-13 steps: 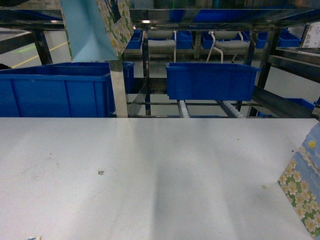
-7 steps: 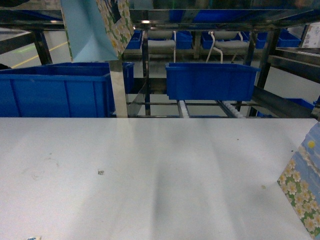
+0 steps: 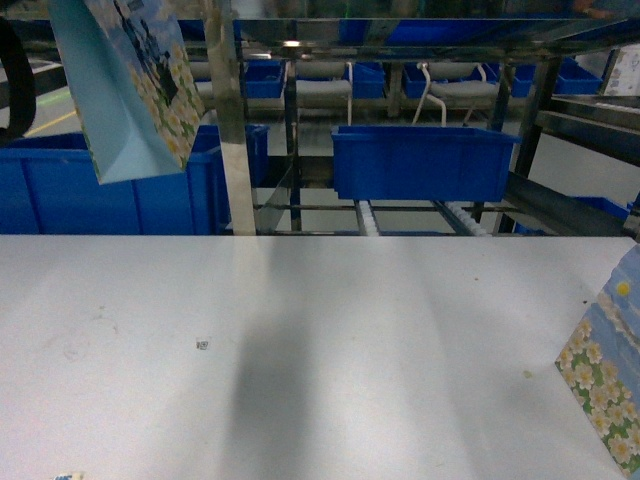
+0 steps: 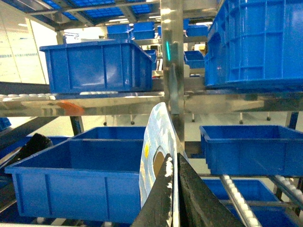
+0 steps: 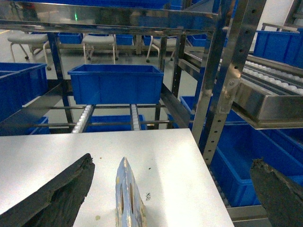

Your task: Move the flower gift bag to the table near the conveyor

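- Transfer is judged partly done: one flower gift bag (image 3: 130, 85) is pinched by its top edge in the left gripper (image 4: 173, 189), hanging above the table (image 3: 300, 350), still to be lowered.
- A second floral bag (image 5: 128, 198) is seen standing on the table between the widely spread jaws of the right gripper (image 5: 173, 189), beside the conveyor (image 5: 265, 90).

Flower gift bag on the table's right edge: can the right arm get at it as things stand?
Probably yes. The right gripper is open with the bag's top edge between its fingers, and nothing blocks it on the table.

left claw (image 4: 171, 189) pinched on flower gift bag (image 4: 156, 156) edge | conveyor (image 4: 94, 101) rollers and blue bins (image 4: 97, 64) behind
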`<state>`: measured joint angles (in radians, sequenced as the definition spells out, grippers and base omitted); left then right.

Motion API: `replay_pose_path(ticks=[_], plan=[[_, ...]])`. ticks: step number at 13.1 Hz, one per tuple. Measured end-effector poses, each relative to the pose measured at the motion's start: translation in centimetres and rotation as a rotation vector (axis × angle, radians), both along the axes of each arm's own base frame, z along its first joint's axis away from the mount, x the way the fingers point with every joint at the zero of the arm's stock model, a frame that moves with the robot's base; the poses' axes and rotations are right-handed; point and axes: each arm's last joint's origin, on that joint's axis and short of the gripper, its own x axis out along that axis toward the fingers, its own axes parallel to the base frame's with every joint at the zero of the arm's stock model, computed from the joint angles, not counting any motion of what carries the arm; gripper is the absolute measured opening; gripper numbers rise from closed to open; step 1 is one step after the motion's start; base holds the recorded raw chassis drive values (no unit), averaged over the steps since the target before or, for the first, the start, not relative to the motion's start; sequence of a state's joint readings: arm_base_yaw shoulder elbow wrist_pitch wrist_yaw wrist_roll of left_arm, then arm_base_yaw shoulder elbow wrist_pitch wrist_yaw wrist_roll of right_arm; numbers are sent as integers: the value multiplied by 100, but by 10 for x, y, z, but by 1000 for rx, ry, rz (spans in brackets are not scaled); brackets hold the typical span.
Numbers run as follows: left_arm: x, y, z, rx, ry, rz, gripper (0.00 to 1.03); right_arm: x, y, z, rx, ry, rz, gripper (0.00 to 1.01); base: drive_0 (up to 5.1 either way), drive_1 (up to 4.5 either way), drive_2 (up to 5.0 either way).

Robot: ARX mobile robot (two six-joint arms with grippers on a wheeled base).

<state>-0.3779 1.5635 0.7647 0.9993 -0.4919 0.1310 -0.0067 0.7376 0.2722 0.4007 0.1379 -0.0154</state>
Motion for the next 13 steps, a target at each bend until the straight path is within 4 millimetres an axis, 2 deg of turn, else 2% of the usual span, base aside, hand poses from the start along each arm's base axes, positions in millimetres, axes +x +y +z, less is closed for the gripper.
replay_pose_path(ticks=[2, 6, 7, 10, 13], plan=[[1, 4, -28, 15, 25, 19, 2, 0, 0, 0, 0, 0, 0, 98, 0, 0, 0], [-9, 13, -88, 47, 111, 60, 2, 0, 0, 0, 0, 0, 0, 98, 0, 0, 0], [-10, 14, -102, 64, 158, 63, 2, 0, 0, 0, 0, 0, 0, 98, 0, 0, 0], [-25, 15, -163, 144, 376, 99, 2, 0, 0, 0, 0, 0, 0, 98, 0, 0, 0], [-28, 11, -177, 121, 399, 121, 2, 0, 0, 0, 0, 0, 0, 98, 0, 0, 0]])
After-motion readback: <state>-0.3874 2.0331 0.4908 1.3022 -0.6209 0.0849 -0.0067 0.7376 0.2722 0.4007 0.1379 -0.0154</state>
